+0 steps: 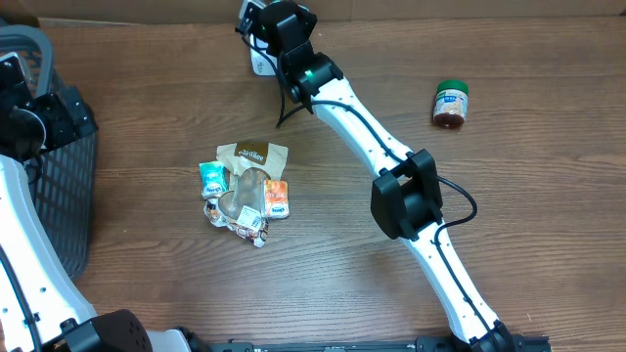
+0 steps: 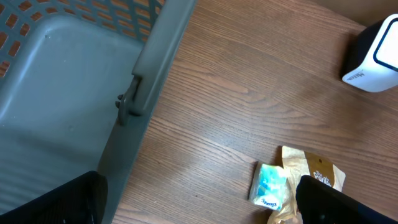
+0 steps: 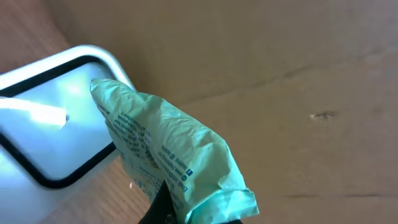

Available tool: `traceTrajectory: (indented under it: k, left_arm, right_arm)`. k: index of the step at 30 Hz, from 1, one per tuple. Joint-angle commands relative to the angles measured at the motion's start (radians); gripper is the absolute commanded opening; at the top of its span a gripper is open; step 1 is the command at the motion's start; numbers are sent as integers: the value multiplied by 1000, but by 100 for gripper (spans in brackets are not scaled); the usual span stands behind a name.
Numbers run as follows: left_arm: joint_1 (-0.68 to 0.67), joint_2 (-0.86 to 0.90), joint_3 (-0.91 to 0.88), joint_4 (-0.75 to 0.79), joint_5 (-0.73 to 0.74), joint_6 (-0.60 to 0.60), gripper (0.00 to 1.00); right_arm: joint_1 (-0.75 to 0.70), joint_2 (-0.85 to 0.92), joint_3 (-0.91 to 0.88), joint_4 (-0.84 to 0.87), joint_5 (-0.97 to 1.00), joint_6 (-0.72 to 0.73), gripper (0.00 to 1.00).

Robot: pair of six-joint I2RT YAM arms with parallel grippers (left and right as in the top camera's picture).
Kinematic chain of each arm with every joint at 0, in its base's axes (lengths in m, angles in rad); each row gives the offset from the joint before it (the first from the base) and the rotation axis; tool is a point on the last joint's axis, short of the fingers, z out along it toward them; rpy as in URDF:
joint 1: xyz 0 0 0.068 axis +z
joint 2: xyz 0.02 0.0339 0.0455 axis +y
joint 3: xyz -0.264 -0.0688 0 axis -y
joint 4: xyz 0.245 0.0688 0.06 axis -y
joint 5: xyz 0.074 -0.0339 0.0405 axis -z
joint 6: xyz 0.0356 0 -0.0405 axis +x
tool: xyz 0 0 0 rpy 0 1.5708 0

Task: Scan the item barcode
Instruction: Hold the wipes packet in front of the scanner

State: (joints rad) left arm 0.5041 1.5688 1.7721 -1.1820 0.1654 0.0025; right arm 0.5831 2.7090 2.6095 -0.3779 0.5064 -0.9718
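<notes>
My right gripper (image 3: 193, 214) is shut on a crumpled light-green packet (image 3: 168, 149) with small printed text. It holds the packet up right in front of the white barcode scanner (image 3: 50, 130), over the edge of its dark-framed window. In the overhead view the right arm reaches to the scanner (image 1: 262, 64) at the table's far edge, and the packet is hidden under the wrist. No barcode shows on the packet. My left gripper (image 2: 199, 211) hangs open over the edge of the basket, with nothing between its fingers.
A grey plastic basket (image 1: 59, 186) stands at the left edge. Mid-table lies a pile of items: a brown pouch (image 1: 252, 156), a teal packet (image 1: 212, 179) and an orange packet (image 1: 277, 198). A green-lidded jar (image 1: 451, 105) lies at the right. A cardboard wall rises behind the scanner.
</notes>
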Motion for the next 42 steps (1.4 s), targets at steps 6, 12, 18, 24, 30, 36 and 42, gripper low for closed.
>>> traceTrajectory:
  k: [6,12,18,24,30,36,42]
  left_arm:
    - [0,-5,20,0,11,-9,100]
    - [0,-5,20,0,11,-9,100]
    - [0,-5,20,0,11,-9,100]
    - [0,-5,20,0,11,-9,100]
    - [0,-5,20,0,11,-9,99]
    - [0,-5,20,0,11,-9,99]
    - [0,-5,20,0,11,-9,99]
  right_arm:
    - [18,2,8,10,-21,-110,4]
    - [18,2,8,37,-2,-111,4]
    - [18,2,8,66,17,-111,4]
    - [18,-16,8,45,34,-56,4]
    - [16,-182,8,-74,-19,190,4]
    - [14,-443,8,-365,-60,612,4]
    - [-49,-597,8,-824,-171,1133,4]
